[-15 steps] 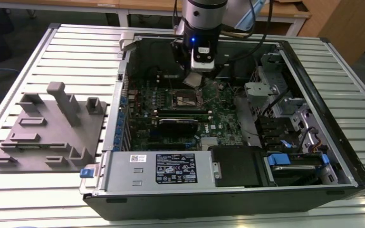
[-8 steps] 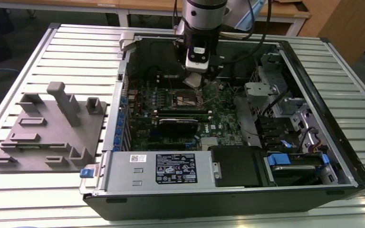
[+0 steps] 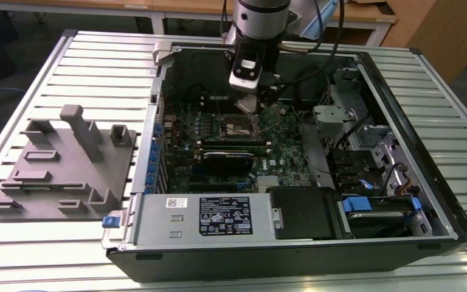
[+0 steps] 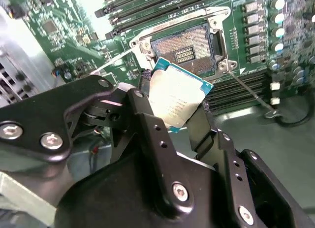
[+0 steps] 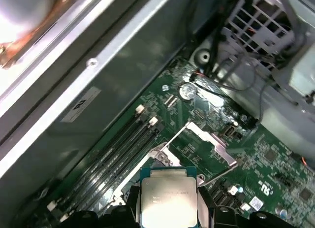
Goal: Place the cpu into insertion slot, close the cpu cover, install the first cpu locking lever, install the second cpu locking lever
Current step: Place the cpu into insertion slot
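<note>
The cpu [image 4: 179, 92] is gripped by two of its side edges between the fingers [image 4: 141, 99] of the gripper [image 4: 173, 110], which is closed on it, so its flat faces are left free. It is held near the insertion slot [image 4: 189, 47] but apart from it. The slot's pins are left bare, with the cpu cover [image 5: 212, 143] swung up. Room is narrowed by the long black slots [image 4: 147, 11] beside it and the case [image 3: 416, 140] walls.

Soft, even room light turns the slatted desk [image 3: 47, 61] pale in the exterior view, while the inside of the computer case [image 3: 282, 264] lies in shade. In the second wrist view, glare whitens the cpu [image 4: 179, 97] and one edge of the motherboard [image 4: 64, 36]. In the first wrist view, one bright patch burns out completely.
</note>
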Controlling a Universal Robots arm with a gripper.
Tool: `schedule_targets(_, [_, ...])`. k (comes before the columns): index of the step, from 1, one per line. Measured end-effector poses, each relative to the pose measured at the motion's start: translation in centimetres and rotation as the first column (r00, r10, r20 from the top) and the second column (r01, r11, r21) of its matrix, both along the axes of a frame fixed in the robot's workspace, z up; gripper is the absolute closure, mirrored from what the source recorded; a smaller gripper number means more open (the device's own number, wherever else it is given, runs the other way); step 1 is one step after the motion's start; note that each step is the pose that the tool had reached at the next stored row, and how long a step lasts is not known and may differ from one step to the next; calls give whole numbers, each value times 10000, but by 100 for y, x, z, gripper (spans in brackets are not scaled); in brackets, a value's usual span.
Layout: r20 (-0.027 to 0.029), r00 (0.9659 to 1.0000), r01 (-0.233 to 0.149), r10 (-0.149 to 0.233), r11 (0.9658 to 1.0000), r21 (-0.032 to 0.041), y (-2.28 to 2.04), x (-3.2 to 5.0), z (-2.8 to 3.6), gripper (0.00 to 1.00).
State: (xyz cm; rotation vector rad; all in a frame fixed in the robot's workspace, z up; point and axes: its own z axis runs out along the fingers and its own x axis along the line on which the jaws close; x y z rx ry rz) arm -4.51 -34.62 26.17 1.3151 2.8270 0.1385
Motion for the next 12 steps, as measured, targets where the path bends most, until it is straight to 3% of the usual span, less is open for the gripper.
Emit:
schedule_targets(3, [0,9985,556,-556,9985,0,0,0,-5,46])
schedule_targets(6, [0,9940,1095,-1095,9940,0,0,0,-10,46])
schedule_targets(9, [0,9865,1639,-1639,9865,1,0,0,-16,46])
schedule_targets(12, [0,9762,2168,-2168,9762,0,0,0,-20,46])
